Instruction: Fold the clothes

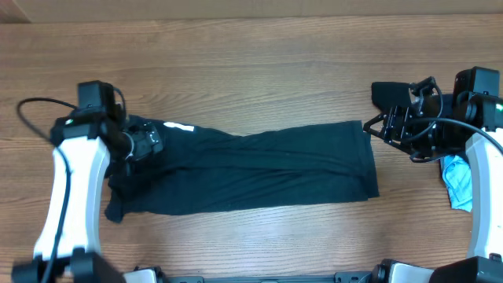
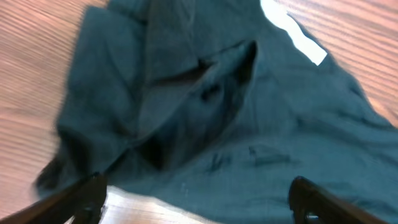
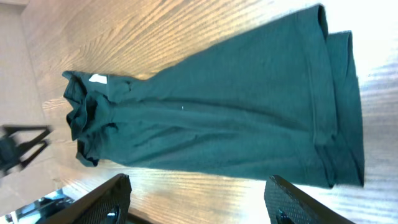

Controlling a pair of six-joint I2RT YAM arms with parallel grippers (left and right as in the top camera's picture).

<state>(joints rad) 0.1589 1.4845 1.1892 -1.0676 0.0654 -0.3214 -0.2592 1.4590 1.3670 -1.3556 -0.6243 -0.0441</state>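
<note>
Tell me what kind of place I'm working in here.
Most likely a robot test bench, not a home: a wood-grain table, the left arm and right arm at its near edge, a loose cable, and a dark T-shirt spread out.

Nothing legible appears in any view. The dark T-shirt (image 1: 267, 169) shows only a white patch (image 1: 181, 126). It is too partial to read.

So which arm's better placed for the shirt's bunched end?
Likely left: the left end effector hangs open over the crumpled end of the shirt; the right end effector is by the far hem.
</note>
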